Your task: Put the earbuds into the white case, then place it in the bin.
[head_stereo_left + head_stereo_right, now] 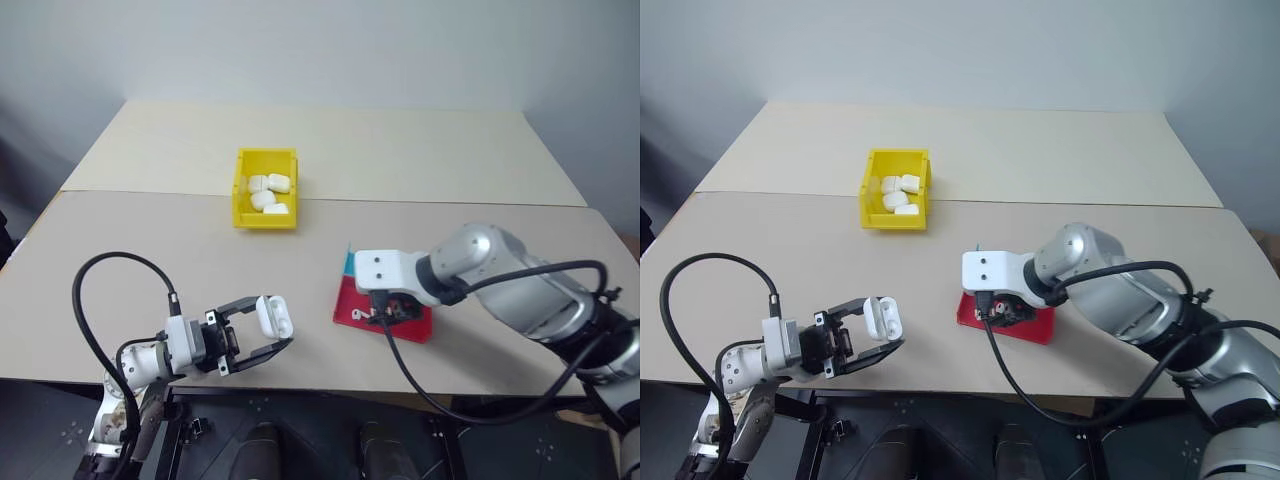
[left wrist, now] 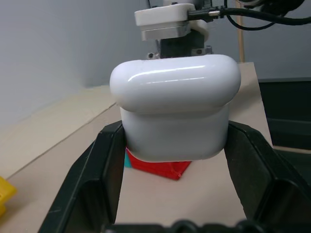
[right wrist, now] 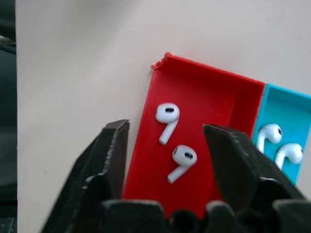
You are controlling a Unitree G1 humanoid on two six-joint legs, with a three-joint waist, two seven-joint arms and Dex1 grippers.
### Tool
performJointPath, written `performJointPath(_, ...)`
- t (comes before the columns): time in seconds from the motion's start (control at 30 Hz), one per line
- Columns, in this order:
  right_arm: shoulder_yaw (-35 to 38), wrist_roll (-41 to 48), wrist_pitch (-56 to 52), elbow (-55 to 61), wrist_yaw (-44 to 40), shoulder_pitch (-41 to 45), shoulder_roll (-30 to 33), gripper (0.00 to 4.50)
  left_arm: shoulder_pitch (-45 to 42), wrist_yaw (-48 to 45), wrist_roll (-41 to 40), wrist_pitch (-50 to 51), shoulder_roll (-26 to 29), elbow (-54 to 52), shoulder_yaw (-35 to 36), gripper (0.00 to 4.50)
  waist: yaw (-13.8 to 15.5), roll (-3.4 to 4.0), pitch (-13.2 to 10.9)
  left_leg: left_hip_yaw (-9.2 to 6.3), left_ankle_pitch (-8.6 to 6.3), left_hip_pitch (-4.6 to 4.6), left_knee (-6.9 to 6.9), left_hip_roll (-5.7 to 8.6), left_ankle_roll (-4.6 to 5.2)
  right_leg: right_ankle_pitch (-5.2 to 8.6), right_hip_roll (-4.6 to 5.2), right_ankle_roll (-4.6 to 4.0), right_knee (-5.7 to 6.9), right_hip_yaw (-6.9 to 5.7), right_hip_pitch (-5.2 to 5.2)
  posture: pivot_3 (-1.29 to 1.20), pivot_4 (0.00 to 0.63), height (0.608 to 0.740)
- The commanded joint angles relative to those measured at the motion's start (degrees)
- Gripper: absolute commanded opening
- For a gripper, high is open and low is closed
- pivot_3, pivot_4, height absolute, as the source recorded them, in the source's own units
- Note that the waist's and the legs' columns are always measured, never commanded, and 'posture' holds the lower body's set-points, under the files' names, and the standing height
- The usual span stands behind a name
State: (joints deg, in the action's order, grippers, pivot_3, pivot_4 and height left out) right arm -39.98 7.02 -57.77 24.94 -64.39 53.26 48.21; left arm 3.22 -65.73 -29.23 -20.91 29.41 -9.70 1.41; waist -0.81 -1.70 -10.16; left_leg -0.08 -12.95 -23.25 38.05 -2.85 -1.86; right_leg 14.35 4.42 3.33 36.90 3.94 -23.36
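Head view: left gripper [image 1: 268, 338] pinches the white case [image 1: 273, 315] at about 7 o'clock on the table [image 1: 420, 160]; the yellow bin [image 1: 266, 188] sits at 12. Right gripper [image 1: 385, 312] hangs over the red-and-blue tray [image 1: 415, 328], so it's the nearer arm.

Right wrist view: jaws apart, two earbuds [image 3: 176, 141] straight ahead between them, stems running toward 7 o'clock.

Left wrist view: case upright, lid open.

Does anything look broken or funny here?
One small thing: the red tray has a rough, chipped-looking corner at its far end. Otherwise nothing stands out. Two earbuds lie loose in the red part, two more in the blue part, and the left gripper holds the case open.
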Motion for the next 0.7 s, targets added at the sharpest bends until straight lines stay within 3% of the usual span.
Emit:
performJointPath(0.03, -0.1, -1.6, -3.2, -0.6, 1.8, 1.5, -1.6, 2.71, 1.0, 0.3, -1.1, -0.2, 0.6, -4.3, 0.8, 2.77, 0.0, 0.0, 0.0, 0.0, 0.0, 0.01, 0.0, 0.0, 0.0, 0.0, 0.0, 0.0, 0.01, -0.01, 0.0, 0.0, 0.15, 0.74)
performJointPath(0.7, -3.9, -3.3, -9.3, -2.8, 5.1, 2.2, -6.4, 2.71, 0.3, -2.9, 2.8, -2.3, 3.2, -0.1, 0.2, 2.77, -0.3, 0.01, 0.0, -0.01, 0.0, 0.04, -0.01, -0.01, 0.0, 0.01, -0.02, -0.01, 0.05, -0.01, -0.01, 0.0, 0.15, 0.74)
